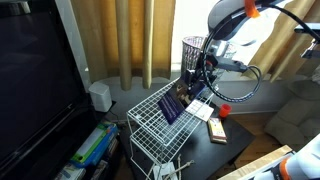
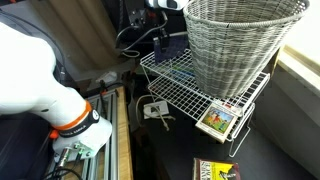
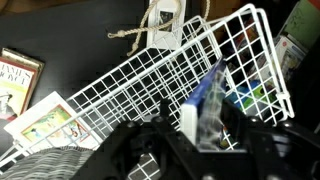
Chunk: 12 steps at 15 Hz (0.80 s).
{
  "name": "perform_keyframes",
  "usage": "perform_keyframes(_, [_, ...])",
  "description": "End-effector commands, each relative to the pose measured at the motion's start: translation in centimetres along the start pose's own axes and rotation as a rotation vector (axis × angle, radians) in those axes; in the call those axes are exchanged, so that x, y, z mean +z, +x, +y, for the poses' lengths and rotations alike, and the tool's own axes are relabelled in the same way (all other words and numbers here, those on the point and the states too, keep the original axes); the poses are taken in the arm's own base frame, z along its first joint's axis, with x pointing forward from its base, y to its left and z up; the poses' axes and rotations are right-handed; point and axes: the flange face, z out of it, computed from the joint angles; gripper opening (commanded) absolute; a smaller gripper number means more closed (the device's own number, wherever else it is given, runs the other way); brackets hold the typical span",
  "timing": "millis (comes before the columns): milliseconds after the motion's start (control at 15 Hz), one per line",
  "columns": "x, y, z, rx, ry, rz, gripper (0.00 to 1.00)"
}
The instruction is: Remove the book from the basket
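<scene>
Seemingly gripper letting go of book over white rack, outside basket.

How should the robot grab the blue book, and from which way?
By its upper edge, from above. The book is thin and flat and stands tilted on edge over the white rack, so the fingers can pinch its two flat covers. The gripper is opening around it there.

The book sits on the rack, near the basket.
</scene>
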Motion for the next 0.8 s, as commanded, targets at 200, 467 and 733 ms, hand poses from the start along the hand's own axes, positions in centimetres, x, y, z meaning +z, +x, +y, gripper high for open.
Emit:
perform_keyframes(200, [0.26, -0.31, -0.25, 0.032, -0.070, -0.100, 1.00])
perform_keyframes(467, [0.37, -0.30, -0.21, 0.040, -0.094, -0.134, 1.00])
perform_keyframes(733, [0.42, 0.03, -0.19, 0.038, -0.097, -0.142, 1.00])
